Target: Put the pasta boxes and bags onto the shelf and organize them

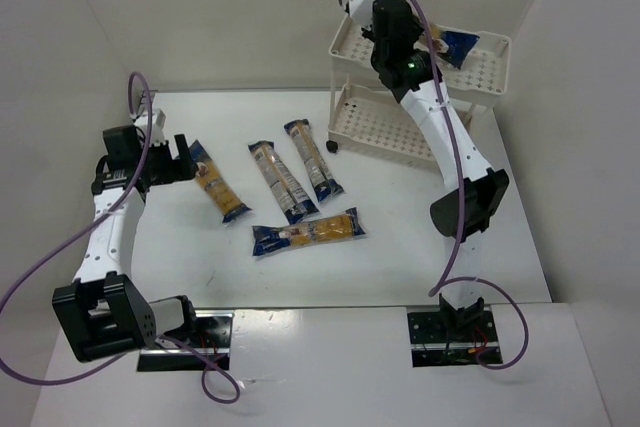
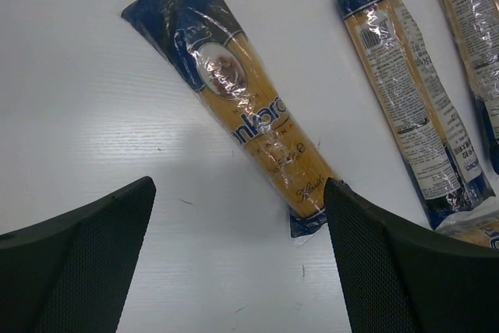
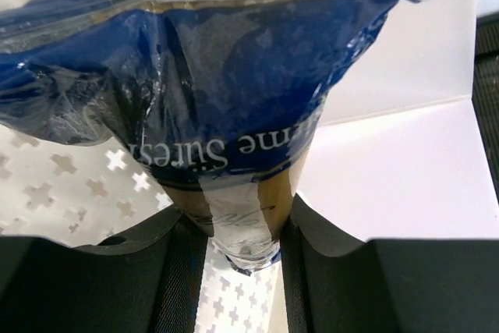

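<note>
Several pasta bags with dark blue ends lie on the white table. The leftmost bag (image 1: pixel 218 185) (image 2: pixel 249 107) lies slanted, and my left gripper (image 1: pixel 188 159) (image 2: pixel 238 216) hovers open high above the table; the bag's near end shows by the right finger (image 2: pixel 405 263). Three more bags (image 1: pixel 280 180) (image 1: pixel 312 159) (image 1: pixel 308 232) lie in the middle. My right gripper (image 1: pixel 430 47) (image 3: pixel 238 247) is shut on another bag (image 3: pixel 234 115) (image 1: pixel 460 47) and holds it over the top tier of the cream shelf (image 1: pixel 492 59), with the perforated tray (image 3: pixel 62 185) below it.
The shelf stands at the back right near the white back and side walls. Its lower tier (image 1: pixel 370 127) shows nothing in it. A neighbouring bag (image 2: pixel 413 130) lies close to the right of my left gripper. Purple cables loop off both arms.
</note>
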`<state>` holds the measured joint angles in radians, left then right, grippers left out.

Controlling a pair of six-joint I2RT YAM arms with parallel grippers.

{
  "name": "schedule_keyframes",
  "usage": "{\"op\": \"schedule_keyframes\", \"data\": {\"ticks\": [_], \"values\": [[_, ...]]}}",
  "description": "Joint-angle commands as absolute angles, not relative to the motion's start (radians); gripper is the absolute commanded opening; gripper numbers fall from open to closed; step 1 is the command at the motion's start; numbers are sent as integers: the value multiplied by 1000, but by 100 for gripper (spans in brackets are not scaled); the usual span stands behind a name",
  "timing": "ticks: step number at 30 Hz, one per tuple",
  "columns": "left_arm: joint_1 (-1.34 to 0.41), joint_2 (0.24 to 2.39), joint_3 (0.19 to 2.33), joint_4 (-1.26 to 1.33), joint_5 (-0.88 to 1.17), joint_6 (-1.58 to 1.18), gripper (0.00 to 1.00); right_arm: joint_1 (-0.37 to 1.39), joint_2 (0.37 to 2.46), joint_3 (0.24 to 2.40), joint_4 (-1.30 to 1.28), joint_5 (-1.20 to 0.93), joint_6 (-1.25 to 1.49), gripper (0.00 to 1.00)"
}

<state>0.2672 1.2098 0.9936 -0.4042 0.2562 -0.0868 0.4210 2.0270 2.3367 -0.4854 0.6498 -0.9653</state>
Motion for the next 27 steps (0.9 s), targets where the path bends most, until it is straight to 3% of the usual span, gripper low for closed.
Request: {"op": "schedule_keyframes", "data": {"ticks": [1,3,4,7,16,24,27], "values": [[273,1229,1029,-364,275,-103,95,397,1979,2396,-385,693,-947,3],[273,1238,1029,-364,275,-103,95,388,1999,2410,-385,693,-936,14],[273,1238,1029,-364,275,-103,95,388,1999,2410,-396,693,-927,32],[273,1247,1029,-364,265,-118,95,388,2008,2421,-405,681,-904,73],[273,1313,1029,-373,301,-353,96,388,1997,2421,-459,623,-847,80],[273,1500,1129,-373,279,-505,96,388,1948,2499,-430,575,-655,84],[235,1575,1198,-393,218,-532,96,388,1890,2478,-350,575,-570,96]]}}
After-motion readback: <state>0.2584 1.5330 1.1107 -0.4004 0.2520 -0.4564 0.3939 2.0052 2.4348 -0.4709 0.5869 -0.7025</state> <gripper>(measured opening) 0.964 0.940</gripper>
